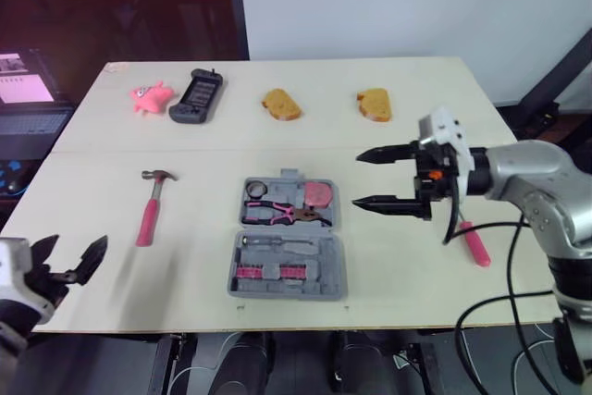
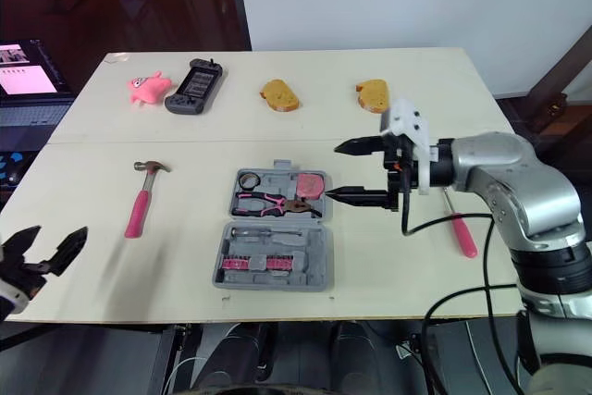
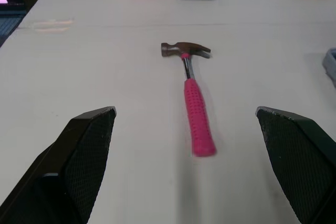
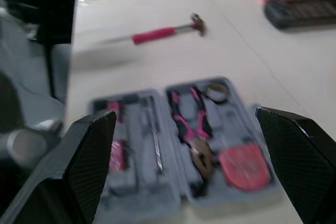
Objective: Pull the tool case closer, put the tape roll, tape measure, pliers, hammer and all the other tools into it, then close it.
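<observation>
Hammer lies head away from the robot, handle toward it; left pincer and right pincer gape wide, empty.

We see the tool case on the counter, pliers in it, hammer left, screwdriver right of it

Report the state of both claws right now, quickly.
Left claw: open, empty, pointed at the hammer.
Right claw: open, empty, just right of the open tool case.
</observation>
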Motion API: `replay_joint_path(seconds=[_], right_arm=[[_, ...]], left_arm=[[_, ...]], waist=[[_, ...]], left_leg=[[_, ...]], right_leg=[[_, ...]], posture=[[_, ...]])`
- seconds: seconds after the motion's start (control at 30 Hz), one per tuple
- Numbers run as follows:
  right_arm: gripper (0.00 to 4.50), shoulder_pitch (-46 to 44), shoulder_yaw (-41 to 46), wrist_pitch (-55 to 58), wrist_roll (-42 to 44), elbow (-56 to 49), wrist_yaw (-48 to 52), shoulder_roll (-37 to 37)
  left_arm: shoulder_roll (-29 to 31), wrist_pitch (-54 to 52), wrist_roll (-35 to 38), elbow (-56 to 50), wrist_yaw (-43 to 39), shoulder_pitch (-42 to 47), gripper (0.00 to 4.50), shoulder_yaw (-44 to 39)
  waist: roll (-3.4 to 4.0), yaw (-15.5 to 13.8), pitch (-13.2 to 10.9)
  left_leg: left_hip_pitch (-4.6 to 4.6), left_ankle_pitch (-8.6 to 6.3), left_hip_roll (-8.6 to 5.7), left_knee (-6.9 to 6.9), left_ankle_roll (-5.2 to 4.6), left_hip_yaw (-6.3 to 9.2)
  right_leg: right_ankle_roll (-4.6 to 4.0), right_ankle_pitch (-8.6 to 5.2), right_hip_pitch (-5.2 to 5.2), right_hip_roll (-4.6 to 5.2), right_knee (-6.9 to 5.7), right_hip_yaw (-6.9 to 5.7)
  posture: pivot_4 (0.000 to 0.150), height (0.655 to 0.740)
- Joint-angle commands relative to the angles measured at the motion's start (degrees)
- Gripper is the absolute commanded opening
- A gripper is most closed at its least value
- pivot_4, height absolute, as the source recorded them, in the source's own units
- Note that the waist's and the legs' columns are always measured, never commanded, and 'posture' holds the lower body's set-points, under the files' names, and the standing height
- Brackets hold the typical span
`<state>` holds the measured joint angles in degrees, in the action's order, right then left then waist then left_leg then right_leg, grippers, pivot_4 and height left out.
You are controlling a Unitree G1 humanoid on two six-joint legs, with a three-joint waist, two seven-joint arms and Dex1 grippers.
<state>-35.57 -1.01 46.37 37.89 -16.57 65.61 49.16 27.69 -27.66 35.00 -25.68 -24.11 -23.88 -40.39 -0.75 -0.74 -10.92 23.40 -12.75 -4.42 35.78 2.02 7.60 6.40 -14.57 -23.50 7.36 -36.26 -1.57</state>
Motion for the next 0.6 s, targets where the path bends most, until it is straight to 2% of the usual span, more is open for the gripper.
replay_joint_path(seconds=[0.03, 0.1, 0.2, 0.33, 0.5, 0.6], right_arm=[[4.47, -3.8, 1.2, 7.6, 5.3, -2.0, -1.5, 0.2], [4.47, -5.7, 1.2, 10.0, 6.6, -2.4, -2.4, 0.0], [4.47, -7.5, 1.1, 12.7, 7.7, -3.6, -4.3, -0.2], [4.47, -8.1, 1.5, 14.8, 8.9, -4.6, -6.8, -0.8], [4.47, -5.7, 2.0, 13.6, 8.1, -5.2, -8.8, -0.6], [4.47, -5.2, 3.3, 14.3, 9.6, -6.2, -10.3, -1.1]], left_arm=[[-0.4, -4.6, 0.7, -4.5, 5.8, 1.0, 4.50, 0.7], [0.3, -10.1, 2.3, -5.3, 9.5, 3.4, 4.50, 1.0], [4.6, -15.2, 4.1, -0.9, 8.9, 10.8, 4.50, 2.6], [8.7, -18.4, 1.0, 7.7, 9.3, 19.7, 4.50, 7.3], [11.3, -15.8, -5.5, 20.6, 7.9, 31.4, 4.50, 15.6], [11.5, -9.6, -10.4, 31.6, 5.0, 37.5, 4.50, 20.5]], waist=[[-0.02, -0.1, 0.0], [-0.01, -0.1, 0.0], [-0.01, -0.5, 0.0], [0.01, 0.0, 0.0], [-0.02, 0.0, 0.0], [0.00, 0.0, 0.0]], left_leg=[[0.01, 0.00, 0.00, 0.01, 0.00, 0.03], [0.02, 0.00, 0.00, 0.02, 0.00, 0.02], [0.03, 0.00, 0.02, 0.13, 0.00, 0.06], [0.05, -0.01, 0.15, 0.17, 0.01, 0.01], [0.06, -0.03, 0.14, 0.16, 0.03, -0.15], [0.07, -0.03, 0.14, 0.17, 0.04, -0.15]], right_leg=[[0.00, 0.00, 0.02, -0.02, 0.02, -0.01], [0.01, 0.02, 0.02, -0.04, 0.05, -0.01], [0.01, 0.05, 0.04, -0.14, 0.00, -0.06], [-0.05, 0.15, 0.05, -0.31, 0.04, -0.06], [0.25, 0.33, 0.01, -0.42, 0.05, -0.04], [0.28, 0.35, 0.01, -0.43, 0.05, -0.03]], posture=[[0.150, 0.7400], [0.150, 0.7400], [0.150, 0.7400], [0.150, 0.7400], [0.150, 0.7400], [0.150, 0.7400]])
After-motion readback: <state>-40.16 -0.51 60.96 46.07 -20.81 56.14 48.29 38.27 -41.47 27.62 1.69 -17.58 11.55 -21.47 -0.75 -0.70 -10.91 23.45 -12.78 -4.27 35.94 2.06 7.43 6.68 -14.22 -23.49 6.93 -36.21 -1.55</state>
